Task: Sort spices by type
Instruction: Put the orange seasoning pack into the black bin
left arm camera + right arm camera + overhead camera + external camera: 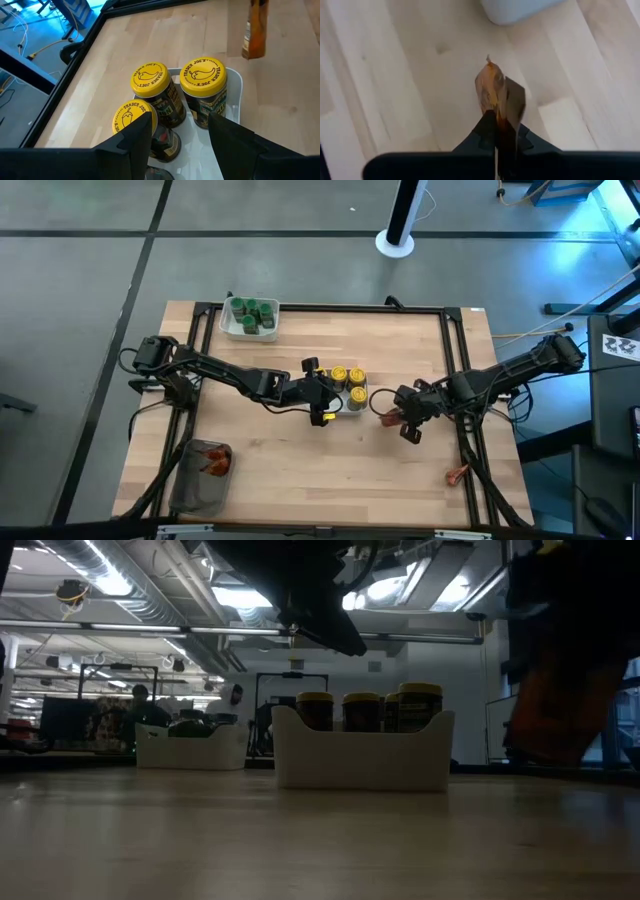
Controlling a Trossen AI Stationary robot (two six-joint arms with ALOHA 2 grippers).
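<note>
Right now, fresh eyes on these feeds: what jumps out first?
The yellow-lidded jars bunched in a white tray at table centre, with the left gripper open just above them. Beside it, the right gripper is shut on a red-orange packet, held off the wood. Farther off: green-lidded jars at the back, a clear tub front-left.

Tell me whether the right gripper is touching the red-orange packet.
Touching. The right wrist view shows the right gripper shut on the red-orange packet, held clear above the table.
</note>
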